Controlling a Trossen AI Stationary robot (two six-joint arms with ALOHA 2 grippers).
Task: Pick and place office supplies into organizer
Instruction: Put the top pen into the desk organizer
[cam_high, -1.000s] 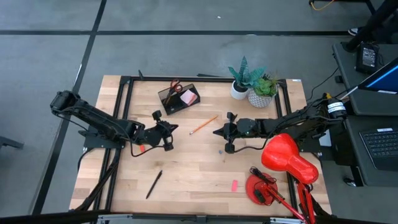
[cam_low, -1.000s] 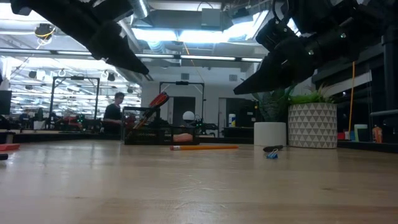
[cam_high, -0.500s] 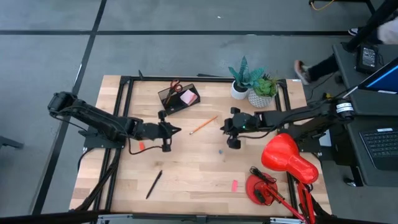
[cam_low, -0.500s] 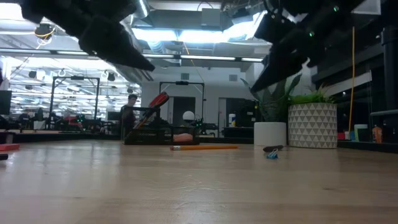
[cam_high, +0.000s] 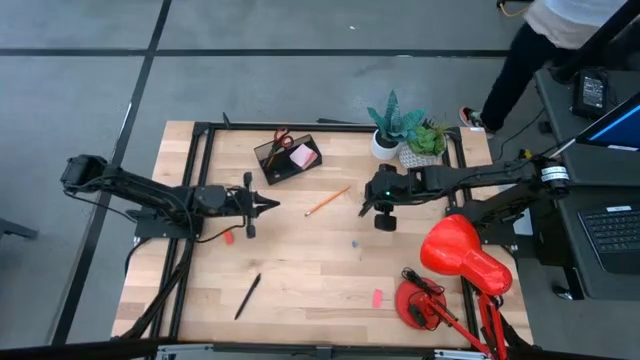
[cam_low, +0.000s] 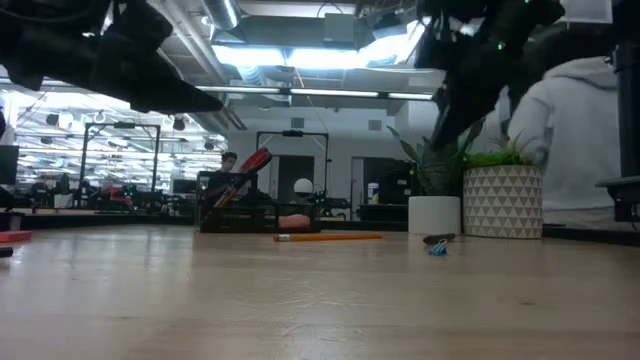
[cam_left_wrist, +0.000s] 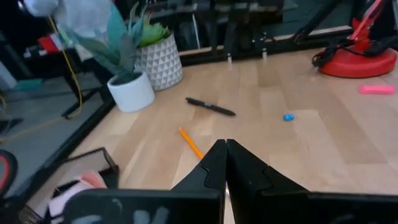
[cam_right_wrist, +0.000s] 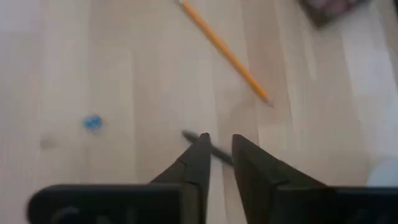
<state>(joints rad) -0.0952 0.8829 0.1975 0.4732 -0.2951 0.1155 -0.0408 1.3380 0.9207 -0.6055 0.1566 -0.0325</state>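
Black pen (cam_right_wrist: 208, 148) now sits beneath the risen right end effector (cam_right_wrist: 217, 155).

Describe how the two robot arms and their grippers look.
Both arms are dark, slim and jointed, with black cables running along them. The left gripper ends in two black wedge-shaped fingers tapering to a point. The right gripper has matching dark tapered fingers; its arm carries a white band.

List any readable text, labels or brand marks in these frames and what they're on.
None readable.
Pink sticky-note pad in the dark translucent organizer tray: no writing visible.
Orange pencil: any print is too small to tell.
Red desk lamp: no label visible.
White plant pots: unmarked.
Room behind, low view: signs too blurred to read.
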